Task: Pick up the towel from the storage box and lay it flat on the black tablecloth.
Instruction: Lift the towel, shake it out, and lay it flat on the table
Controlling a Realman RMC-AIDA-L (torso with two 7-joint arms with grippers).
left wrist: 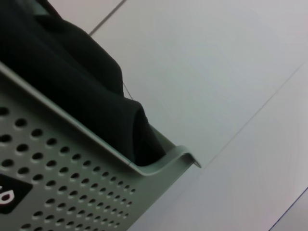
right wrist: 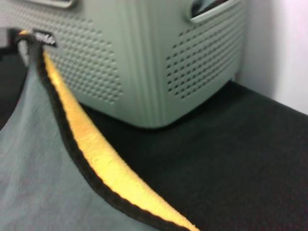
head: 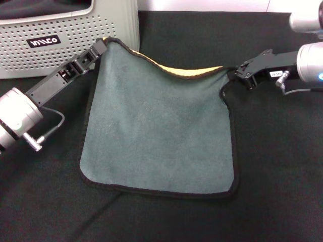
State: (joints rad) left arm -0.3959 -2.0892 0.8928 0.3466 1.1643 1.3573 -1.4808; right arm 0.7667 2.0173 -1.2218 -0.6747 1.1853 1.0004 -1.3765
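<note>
Head view: we see the towel spread grey-green side up on the tablecloth, out of the box. Its far edge hangs between our two grippers and sags in the middle, showing the yellow underside; the near edge already lies flat. The left gripper pinches the far left corner, just in front of the box. The right gripper pinches the far right corner. Both sets of fingers are closed narrow on the black edging. The held edge sags from one gripper to the other, so we judge that the coming move is to draw the corners apart and pull the edge taut.

Left wrist view: we see only the box wall, its rim, dark fabric inside it and the plain white surface beyond. Our own fingers do not show.

Right wrist view: the towel edge runs away from this gripper toward the box, yellow side turned up, raised off the tablecloth. Our own fingers do not show.
</note>
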